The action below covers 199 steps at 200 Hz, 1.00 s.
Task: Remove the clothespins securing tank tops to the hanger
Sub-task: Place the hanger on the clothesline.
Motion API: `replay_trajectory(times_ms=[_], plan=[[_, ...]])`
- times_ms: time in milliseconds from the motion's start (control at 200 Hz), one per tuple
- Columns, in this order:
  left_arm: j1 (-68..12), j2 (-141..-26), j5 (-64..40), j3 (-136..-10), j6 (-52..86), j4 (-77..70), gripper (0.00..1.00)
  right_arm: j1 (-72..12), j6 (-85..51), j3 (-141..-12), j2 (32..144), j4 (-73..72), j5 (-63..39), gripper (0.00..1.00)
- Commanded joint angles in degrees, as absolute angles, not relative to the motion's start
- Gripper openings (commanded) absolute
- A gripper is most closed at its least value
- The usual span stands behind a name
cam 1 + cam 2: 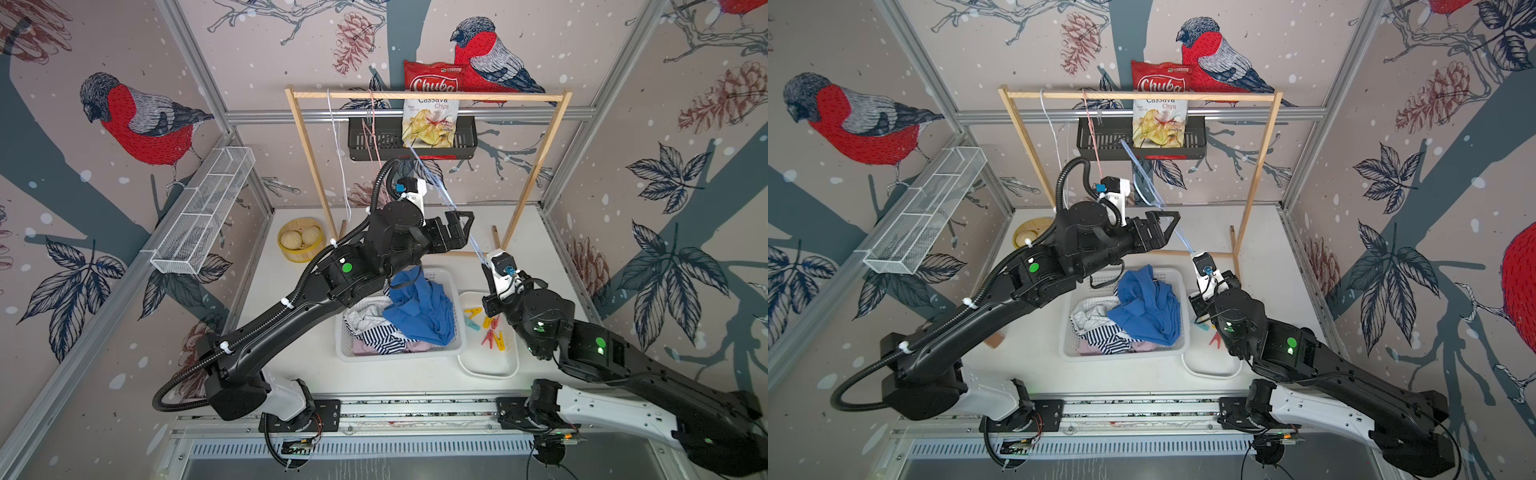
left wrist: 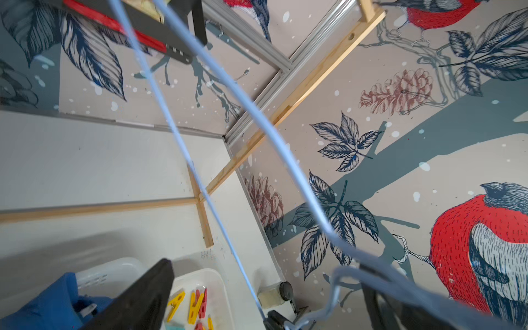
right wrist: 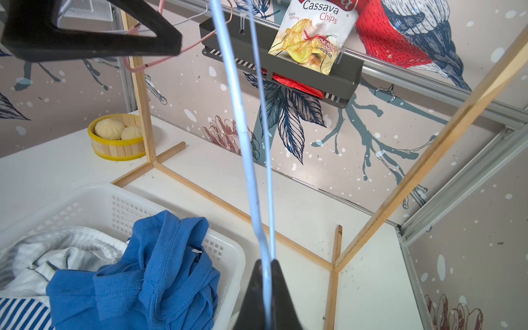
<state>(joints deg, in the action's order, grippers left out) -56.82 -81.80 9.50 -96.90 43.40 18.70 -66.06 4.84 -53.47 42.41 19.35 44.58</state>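
Observation:
A light-blue wire hanger (image 1: 470, 239) slants bare through the air down to my right gripper (image 3: 267, 274), which is shut on its lower end. My left gripper (image 1: 459, 220) is open, and the hanger's wires (image 2: 243, 271) pass between its fingers untouched. A blue tank top (image 1: 424, 307), a striped one (image 1: 382, 336) and a mauve-pink one (image 1: 411, 347) lie heaped in the white basket (image 1: 440, 274). Yellow, red and teal clothespins (image 1: 490, 328) lie loose in the white tray (image 1: 488, 361) beside it. No clothespin shows on the hanger.
A wooden rack (image 1: 428, 95) at the back carries a white hanger (image 1: 338, 158) and a pink hanger (image 1: 374, 133). Behind it a black shelf (image 1: 361, 141) holds a chips bag (image 1: 432, 120). A yellow steamer of buns (image 1: 300, 240) stands back left, a mesh basket (image 1: 208, 203) hangs on the left wall.

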Motion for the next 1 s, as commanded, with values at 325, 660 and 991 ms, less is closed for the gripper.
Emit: replay_trajectory(times_ms=[325,660,991], plan=[[-56.78,-61.65,4.78,-70.65,21.78,-1.81,0.99,-56.44,-12.36,-69.19,49.13,32.53,35.03,0.00],[-54.46,-58.27,4.25,-70.66,16.80,10.32,0.99,-46.58,-16.54,-84.02,62.57,41.35,19.15,0.00],[-52.59,-61.14,3.10,-73.06,14.79,17.67,0.99,-28.82,-16.47,-102.19,74.27,46.11,0.89,0.00]])
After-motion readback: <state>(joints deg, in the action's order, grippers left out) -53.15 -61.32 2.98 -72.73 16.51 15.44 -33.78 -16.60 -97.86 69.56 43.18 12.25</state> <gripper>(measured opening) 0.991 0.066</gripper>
